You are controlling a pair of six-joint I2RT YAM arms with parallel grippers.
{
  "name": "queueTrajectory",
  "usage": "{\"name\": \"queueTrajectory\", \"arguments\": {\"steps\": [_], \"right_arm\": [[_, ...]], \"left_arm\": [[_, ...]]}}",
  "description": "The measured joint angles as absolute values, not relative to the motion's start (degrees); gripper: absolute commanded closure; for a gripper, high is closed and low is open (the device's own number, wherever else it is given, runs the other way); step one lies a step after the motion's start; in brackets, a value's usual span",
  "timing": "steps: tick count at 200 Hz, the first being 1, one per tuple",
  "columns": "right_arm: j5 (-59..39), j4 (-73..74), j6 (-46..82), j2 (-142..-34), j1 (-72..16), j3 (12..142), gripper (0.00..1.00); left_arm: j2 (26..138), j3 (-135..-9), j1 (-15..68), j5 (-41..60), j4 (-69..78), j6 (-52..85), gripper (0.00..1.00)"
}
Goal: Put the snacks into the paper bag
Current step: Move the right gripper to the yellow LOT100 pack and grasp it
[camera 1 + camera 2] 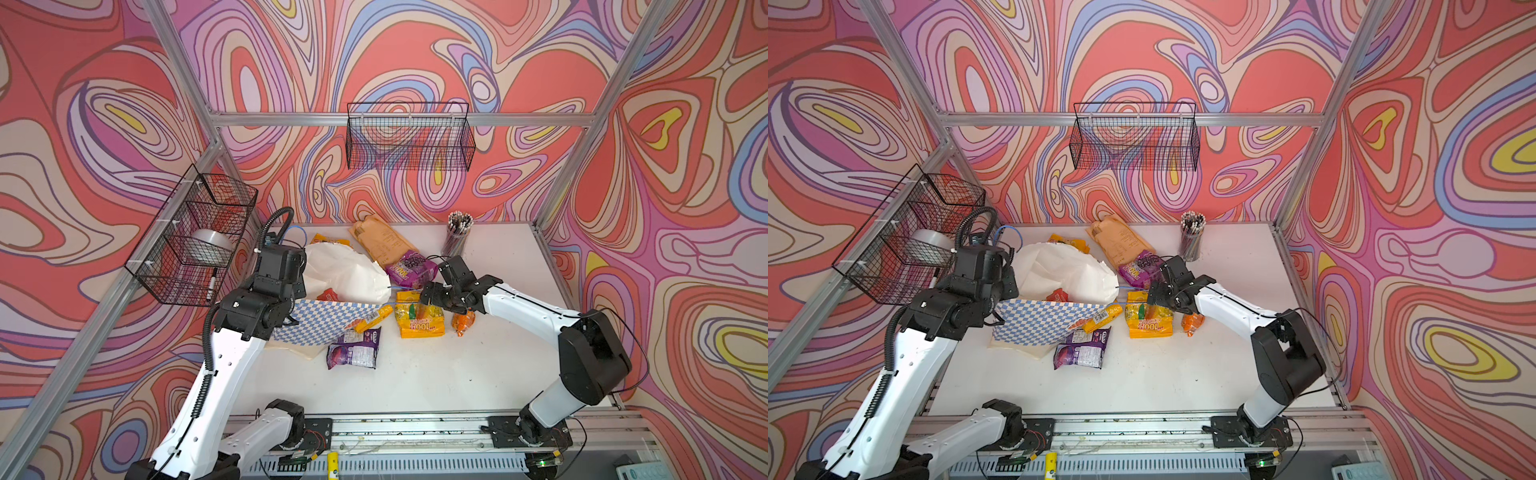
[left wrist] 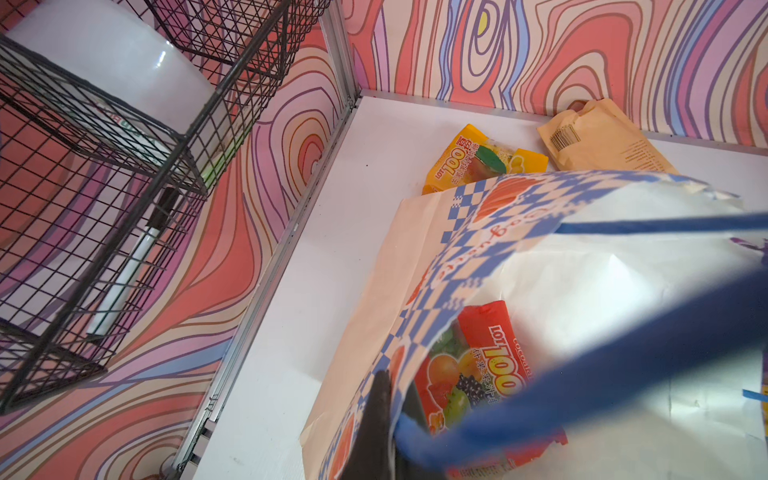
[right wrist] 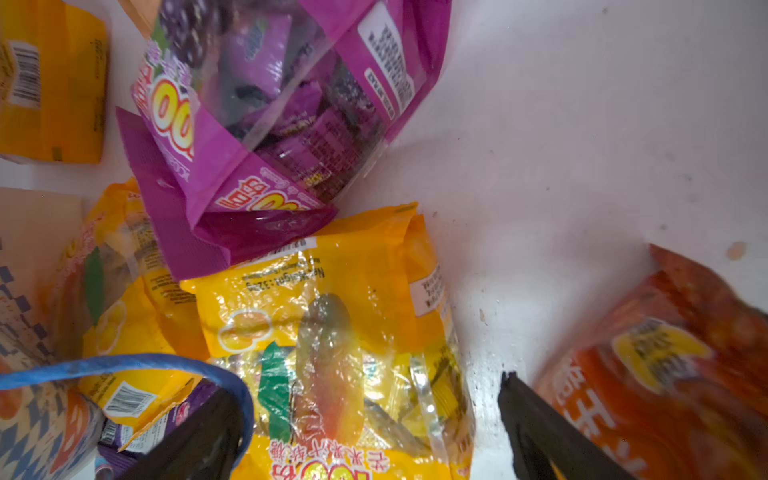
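Right wrist view: my right end effector (image 3: 365, 388) spread wide over yellow packet (image 3: 332, 332), lower centre; pick step, I judge. Next: descend, close, avoid blue cord handle (image 3: 124, 365). Left end effector (image 2: 395, 409) clamped on paper bag (image 1: 332, 322) rim, left-centre in both top views; red packet (image 2: 490, 357) inside. Pose: right arm (image 1: 523, 307) low, wrist pitched down.

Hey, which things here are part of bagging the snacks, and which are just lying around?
Job: paper bag, red packet inside it, yellow packets, purple packets, orange packet.
Lying about: brown envelope, pencil cup, wire baskets, marker, white roll.
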State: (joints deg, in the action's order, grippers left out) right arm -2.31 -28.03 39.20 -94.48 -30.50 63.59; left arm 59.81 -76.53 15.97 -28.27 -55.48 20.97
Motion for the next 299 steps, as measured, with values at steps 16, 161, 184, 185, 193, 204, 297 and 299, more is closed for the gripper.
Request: {"name": "queueTrajectory", "arguments": {"steps": [16,161,184,185,193,204,297,299], "right_arm": [[-4.56,-27.99,38.11,-95.04,-30.13,63.59,0.02],[-13.21,-28.16,35.73,-82.89,-28.4,66.41,0.05],[-13.5,-27.18,38.28,-85.58,-27.27,62.63,0.04],[-13.54,-27.05,38.39,-85.73,-27.24,62.54,0.04],[-13.78,-26.13,39.33,-86.96,-26.92,61.89,0.03],[-14.31,-24.34,40.62,-88.25,-26.68,60.95,0.02],[-8.97,-22.26,44.21,-91.44,-25.36,56.6,0.03],[-8.99,-22.26,44.12,-91.5,-25.28,56.47,0.03]], "left_arm": [[60.05,-76.53,16.03,-28.14,-55.46,20.97,1.0],[60.18,-76.16,16.03,-29.91,-55.79,20.36,1.0],[60.01,-76.16,16.03,-31.24,-56.4,19.86,1.0],[59.99,-76.16,16.03,-31.29,-56.45,19.81,1.0],[59.99,-76.2,16.01,-31.81,-56.82,19.64,1.0],[59.96,-76.25,15.81,-32.45,-57.12,19.42,1.0],[59.88,-76.51,14.2,-31.22,-57.65,18.59,1.0],[59.86,-76.51,14.2,-30.85,-57.63,18.57,1.0]]}}
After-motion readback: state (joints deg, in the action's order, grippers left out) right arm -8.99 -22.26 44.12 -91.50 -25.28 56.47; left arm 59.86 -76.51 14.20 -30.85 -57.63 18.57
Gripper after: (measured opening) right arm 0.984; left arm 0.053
